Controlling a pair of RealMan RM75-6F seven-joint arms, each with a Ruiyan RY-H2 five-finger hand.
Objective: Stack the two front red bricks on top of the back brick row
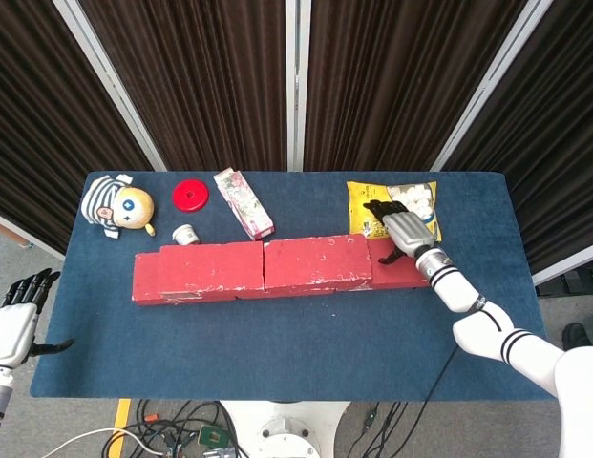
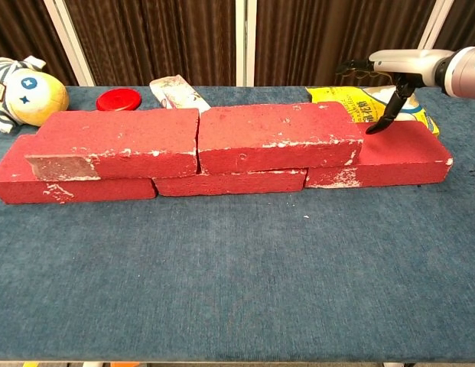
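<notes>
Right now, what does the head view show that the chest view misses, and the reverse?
Only the head view shows the left hand, open beside the table's left edge, and a small white cup. Only the chest view shows the brick fronts, two upper bricks resting on a lower row. Both show the right hand above the right end brick, the snack bag, red disc and toy.

Head view: high, looking down on the whole table (image 1: 277, 343). Chest view: low, close, frontal. Shared: brick rows (image 1: 267, 267).
</notes>
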